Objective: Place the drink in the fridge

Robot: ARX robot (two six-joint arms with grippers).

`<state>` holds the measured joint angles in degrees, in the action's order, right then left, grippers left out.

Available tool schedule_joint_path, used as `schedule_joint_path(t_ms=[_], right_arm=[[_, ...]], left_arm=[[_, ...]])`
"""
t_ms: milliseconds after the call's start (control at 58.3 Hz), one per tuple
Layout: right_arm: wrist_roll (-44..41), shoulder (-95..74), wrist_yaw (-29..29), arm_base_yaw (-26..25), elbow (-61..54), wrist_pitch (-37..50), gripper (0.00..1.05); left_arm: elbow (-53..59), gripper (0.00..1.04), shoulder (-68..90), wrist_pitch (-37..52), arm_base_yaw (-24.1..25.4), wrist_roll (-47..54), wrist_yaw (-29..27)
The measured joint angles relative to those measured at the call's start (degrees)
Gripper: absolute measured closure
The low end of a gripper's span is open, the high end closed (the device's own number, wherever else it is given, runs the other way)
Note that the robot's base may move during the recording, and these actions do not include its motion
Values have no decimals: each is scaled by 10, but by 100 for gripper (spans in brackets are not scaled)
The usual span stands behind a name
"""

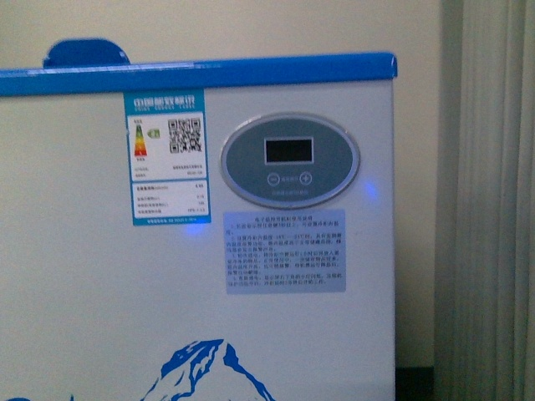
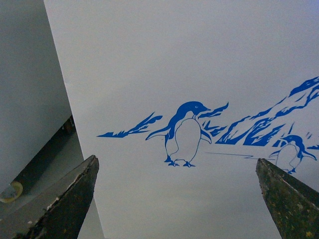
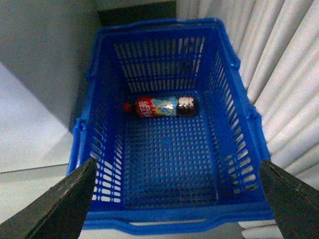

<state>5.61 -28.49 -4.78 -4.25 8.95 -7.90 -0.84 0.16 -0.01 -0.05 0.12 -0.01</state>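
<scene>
Right wrist view: the drink (image 3: 162, 107) lies on its side on the blue crate (image 3: 164, 25) floor, close to one end wall and well apart from the right gripper (image 3: 176, 162), whose jaws are spread wide and hold nothing. Mesh walls ring it (curtain (image 3: 284, 74) just beside one). Most of the floor lies open. Red cap, red-yellow-blue label, dark base. The left gripper (image 2: 176, 159), also spread, faces the fridge (image 2: 174, 59).

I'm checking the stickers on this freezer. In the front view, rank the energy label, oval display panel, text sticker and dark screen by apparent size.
1. energy label, narrowly largest.
2. oval display panel and text sticker: too alike to rank.
3. dark screen, clearly smallest.
</scene>
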Motion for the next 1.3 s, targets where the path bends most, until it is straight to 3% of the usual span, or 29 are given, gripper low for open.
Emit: schedule_joint_path(t_ms=[154,309,360,532,806,977,1303], right_arm=[[18,-304,3,-32,66,169,8],[34,-623,-36,-38,186,223,8],[3,-712,-63,-39,226,263,8],[-163,-860,-70,-38,326,346,8],[-407,-998,1,-42,480,304,8],[-525,-1107,14,-43,594,262,8],[-679,-1253,32,-45,777,187,8]], left_arm=[[0,8,1,0,0,0,0],[0,8,1,0,0,0,0],[0,8,1,0,0,0,0],[0,8,1,0,0,0,0],[0,8,1,0,0,0,0],[0,8,1,0,0,0,0],[0,8,1,0,0,0,0]])
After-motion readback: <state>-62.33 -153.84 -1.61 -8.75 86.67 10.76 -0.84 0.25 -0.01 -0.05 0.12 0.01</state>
